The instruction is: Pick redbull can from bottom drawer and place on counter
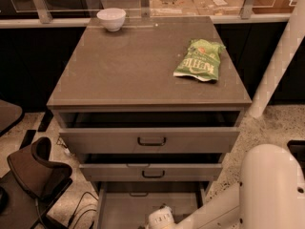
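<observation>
Reaching arm (271,190): white and thick, it enters from the lower right and slants down to the left, over the front of the bottom drawer.
Gripper (161,219): at the arm's end, low in the bottom drawer's opening, cut by the lower edge of the view; it is closed; whether it is holding anything thin cannot be told.
Can: not to be made out; whether it lies under the gripper cannot be told.
Bottom drawer (126,206): pulled out furthest of the three, with a plain grey-brown floor showing left of the gripper.
Floor, left: a brown padded seat (33,168), with dark cables (78,213) between it and the cabinet.
Middle drawer (119,172): pulled out a little, with a dark handle at the centre of its front.
Top drawer (95,140): also partly out, its front standing forward of the worktop's edge, with a dark handle.
Worktop (124,70): flat, grey-brown, slightly dusty.
Bag (199,60): green and crinkled, lying flat on the right side of the worktop.
Bowl (111,19): white, at the far left corner of the worktop, well apart from the bag.
Post (281,56): white, leaning, to the cabinet's right.
</observation>
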Action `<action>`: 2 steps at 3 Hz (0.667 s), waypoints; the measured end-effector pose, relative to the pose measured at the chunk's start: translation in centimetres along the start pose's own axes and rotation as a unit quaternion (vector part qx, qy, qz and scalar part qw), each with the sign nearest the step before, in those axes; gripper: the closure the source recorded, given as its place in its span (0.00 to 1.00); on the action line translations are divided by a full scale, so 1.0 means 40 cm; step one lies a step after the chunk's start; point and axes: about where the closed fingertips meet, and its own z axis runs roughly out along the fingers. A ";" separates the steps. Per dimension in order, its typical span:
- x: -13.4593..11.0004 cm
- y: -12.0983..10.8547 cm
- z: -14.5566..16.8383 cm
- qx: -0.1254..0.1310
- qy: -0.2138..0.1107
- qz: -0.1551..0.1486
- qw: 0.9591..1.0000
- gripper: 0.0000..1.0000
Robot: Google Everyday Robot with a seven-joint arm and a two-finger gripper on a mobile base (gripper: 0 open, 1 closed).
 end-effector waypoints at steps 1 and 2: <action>0.028 0.003 -0.089 0.018 0.017 -0.003 1.000 1.00; 0.078 0.026 -0.202 0.039 0.022 -0.021 0.999 1.00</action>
